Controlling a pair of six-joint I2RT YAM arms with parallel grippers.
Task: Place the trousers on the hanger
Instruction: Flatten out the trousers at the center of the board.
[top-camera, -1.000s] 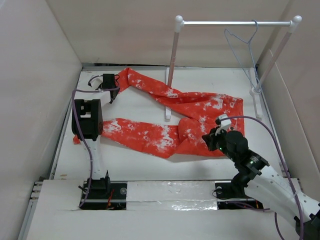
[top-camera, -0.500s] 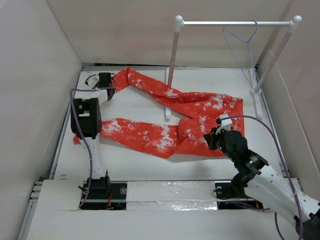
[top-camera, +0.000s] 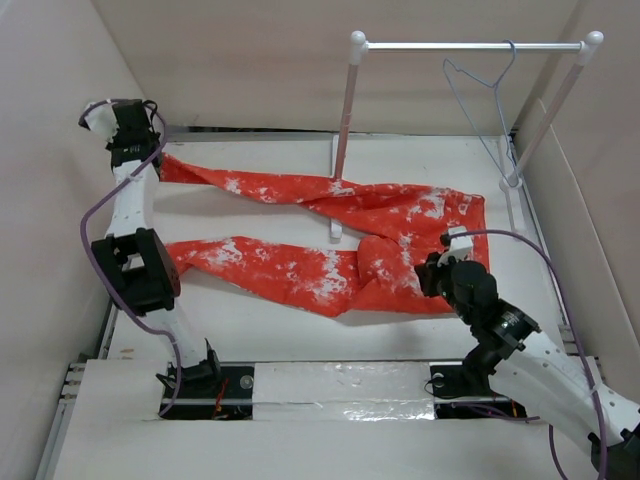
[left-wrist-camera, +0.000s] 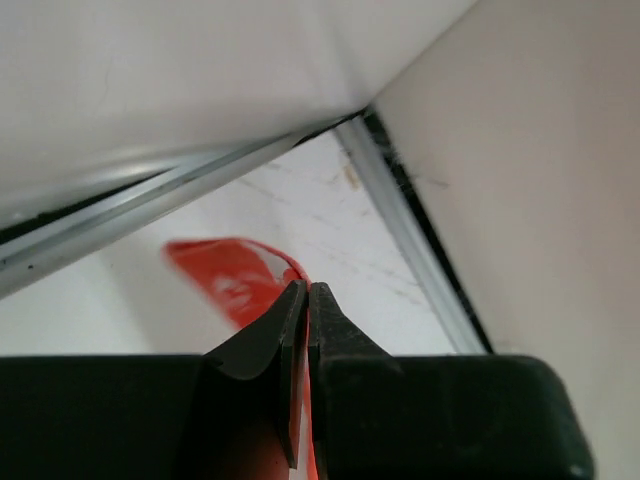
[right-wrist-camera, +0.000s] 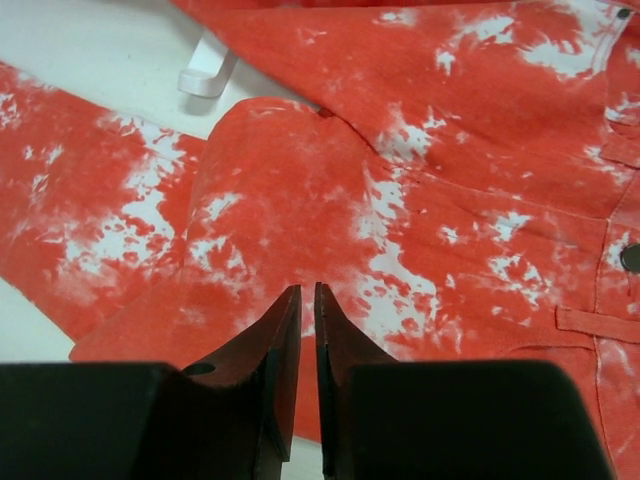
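Note:
The red-orange trousers (top-camera: 390, 225) lie spread on the table, waist to the right and both legs running left. My left gripper (top-camera: 145, 152) is raised at the far left corner and shut on the end of the far leg (left-wrist-camera: 225, 275), which stretches taut from it. Red cloth shows pinched between its jaws (left-wrist-camera: 306, 286). My right gripper (top-camera: 430, 274) hovers low over the seat of the trousers (right-wrist-camera: 400, 180), jaws (right-wrist-camera: 308, 290) a narrow gap apart with nothing gripped. The pale wire hanger (top-camera: 480, 95) hangs on the rail at the back right.
The white rail stand (top-camera: 470, 45) rises at the back; its left pole foot (right-wrist-camera: 205, 70) rests under the far leg. Walls close in on three sides, and the left wall (left-wrist-camera: 540, 200) is close to my left gripper. A waistband button (right-wrist-camera: 630, 258) faces up.
The left gripper shut on the far leg's end and carried it up and left into the corner, pulling that leg straight. The right jaws parted slightly.

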